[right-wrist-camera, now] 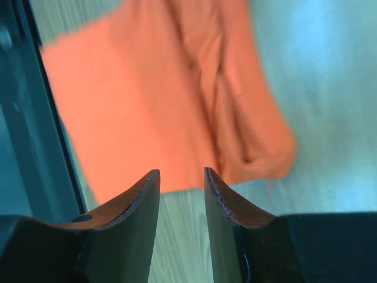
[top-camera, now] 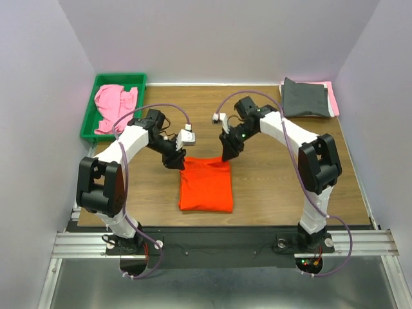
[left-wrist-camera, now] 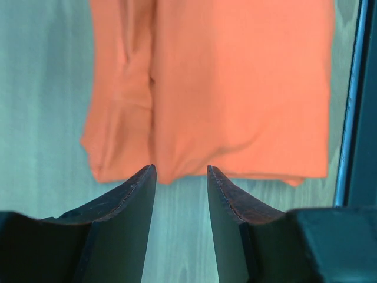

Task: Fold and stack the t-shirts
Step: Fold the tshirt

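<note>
Hovering at the twelve o'clock edge of the orange t-shirt [top-camera: 206,187], left gripper [top-camera: 175,161] and right gripper [top-camera: 227,156] hold nothing, jaws spread. Best pinch all layers evenly before lifting.

Four shirts in all, one orange shirt [top-camera: 206,185], one grey shirt [top-camera: 306,98] and two pink shirts [top-camera: 116,106], plus one green tray [top-camera: 120,79] and two arms, a left arm [top-camera: 129,145] and a right arm [top-camera: 290,132]

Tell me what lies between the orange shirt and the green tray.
Between shirt and tray: bare table, left arm reaching over it, seen in top view.
</note>
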Tool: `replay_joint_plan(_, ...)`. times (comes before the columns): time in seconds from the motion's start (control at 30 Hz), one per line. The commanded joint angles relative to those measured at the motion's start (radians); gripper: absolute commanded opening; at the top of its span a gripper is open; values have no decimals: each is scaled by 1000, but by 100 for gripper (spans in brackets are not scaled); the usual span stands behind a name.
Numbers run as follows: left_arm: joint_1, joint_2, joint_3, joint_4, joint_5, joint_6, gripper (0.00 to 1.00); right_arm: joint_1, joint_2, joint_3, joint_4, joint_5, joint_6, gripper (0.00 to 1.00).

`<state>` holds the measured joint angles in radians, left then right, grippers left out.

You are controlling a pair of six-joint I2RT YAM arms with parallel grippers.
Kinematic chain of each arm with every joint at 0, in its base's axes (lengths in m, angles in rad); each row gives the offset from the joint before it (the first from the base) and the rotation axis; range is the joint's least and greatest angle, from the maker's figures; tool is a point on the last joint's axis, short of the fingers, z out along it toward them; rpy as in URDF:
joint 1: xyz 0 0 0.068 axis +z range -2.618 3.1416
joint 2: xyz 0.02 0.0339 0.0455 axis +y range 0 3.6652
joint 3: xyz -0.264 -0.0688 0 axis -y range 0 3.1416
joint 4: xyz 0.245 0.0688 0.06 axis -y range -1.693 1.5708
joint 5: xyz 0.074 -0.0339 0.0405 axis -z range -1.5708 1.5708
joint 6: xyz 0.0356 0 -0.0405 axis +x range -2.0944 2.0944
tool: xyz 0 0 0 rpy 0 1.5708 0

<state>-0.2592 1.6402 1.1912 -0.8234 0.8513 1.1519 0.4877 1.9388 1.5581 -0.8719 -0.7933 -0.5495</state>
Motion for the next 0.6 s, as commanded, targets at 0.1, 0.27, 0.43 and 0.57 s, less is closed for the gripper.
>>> replay_joint_plan(0.1, -95, -39, 11, 150, 19, -99, 51, -11, 135, 206, 62, -104, 235, 35)
replay_joint_plan(0.27, -170, -31, -17, 288, -34, -188, 51, -12, 236, 301, 114, -191, 370, 26)
replay_joint_plan(0.43, -229, -14, -77, 404, -92, -231, 52, 3, 284, 283, 166, -256, 497, 17)
replay_joint_plan(0.57, -247, 39, -90, 440, -101, -259, 52, 11, 288, 246, 197, -271, 545, 17)
